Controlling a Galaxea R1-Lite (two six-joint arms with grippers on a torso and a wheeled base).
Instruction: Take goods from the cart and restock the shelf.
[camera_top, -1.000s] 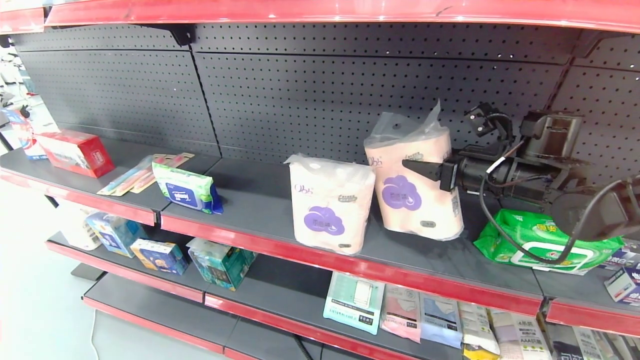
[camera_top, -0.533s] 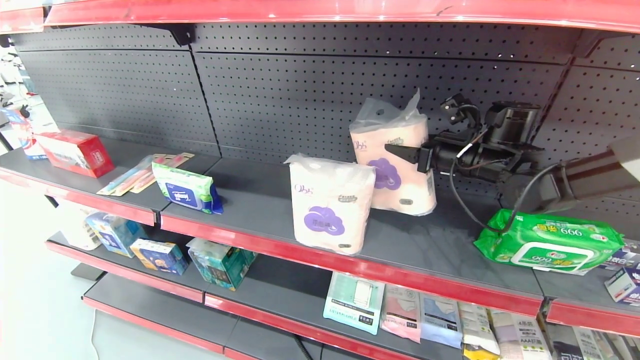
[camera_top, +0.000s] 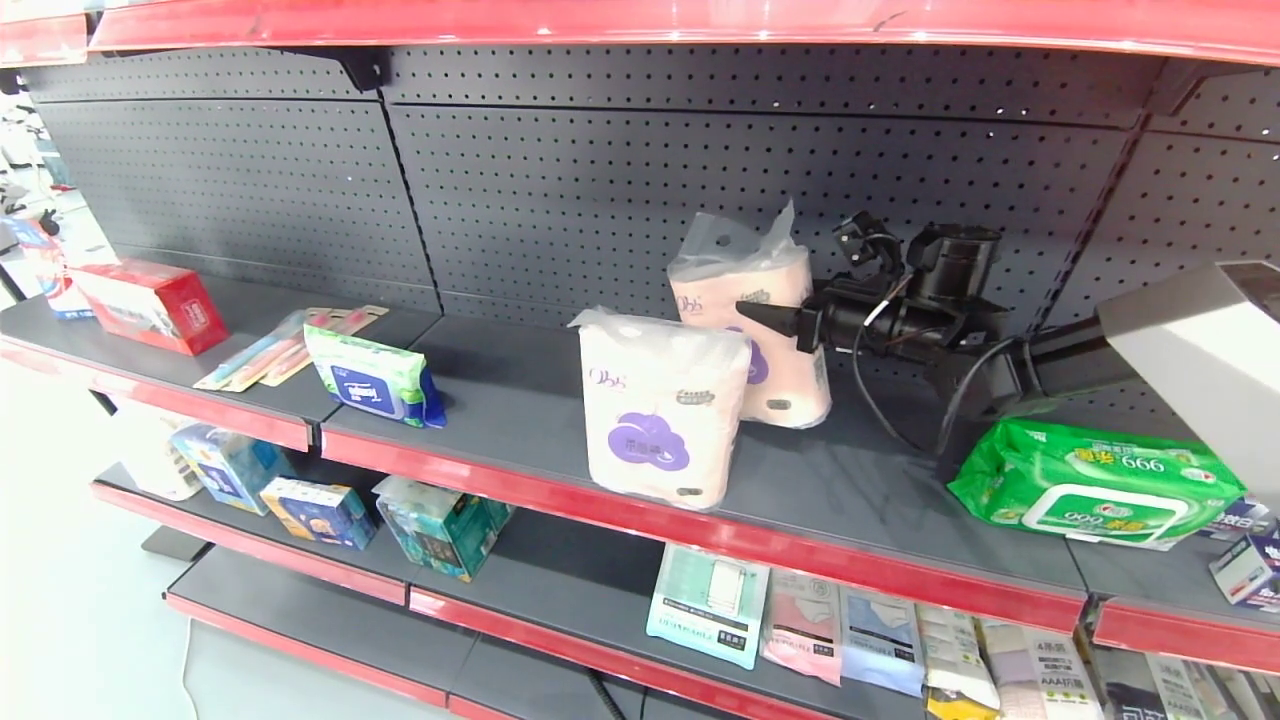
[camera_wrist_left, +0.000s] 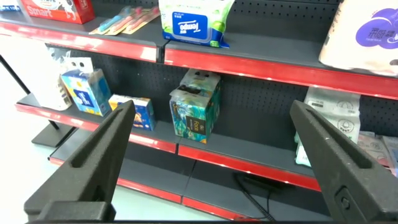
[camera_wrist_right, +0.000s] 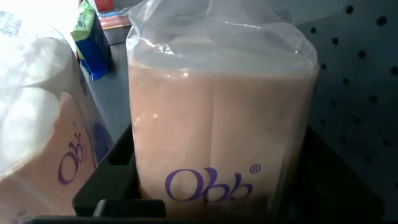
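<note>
A plastic-wrapped pack of pink toilet rolls (camera_top: 720, 290) stands upright at the back of the middle shelf (camera_top: 520, 400), close to the pegboard. My right gripper (camera_top: 770, 325) is shut on its sides, coming in from the right. In the right wrist view the held pack (camera_wrist_right: 217, 124) sits between the black fingers (camera_wrist_right: 109, 180). A second, matching pack (camera_top: 660, 405) stands in front of it near the shelf's red edge, also visible as the white pack (camera_wrist_right: 37, 137). My left gripper (camera_wrist_left: 212, 109) hangs open, holding nothing, low in front of the lower shelves.
A green wipes pack (camera_top: 1095, 480) lies on the shelf to the right. To the left lie a blue-green wipes pack (camera_top: 370, 375), toothbrushes (camera_top: 290, 345) and a red box (camera_top: 150, 305). Small boxes (camera_top: 440, 525) and flat packets (camera_top: 800, 620) fill the lower shelves.
My right arm has carried the held pack leftward and deeper onto the shelf, from beside the front pack to behind it. The front pack and the left gripper have stayed put.
</note>
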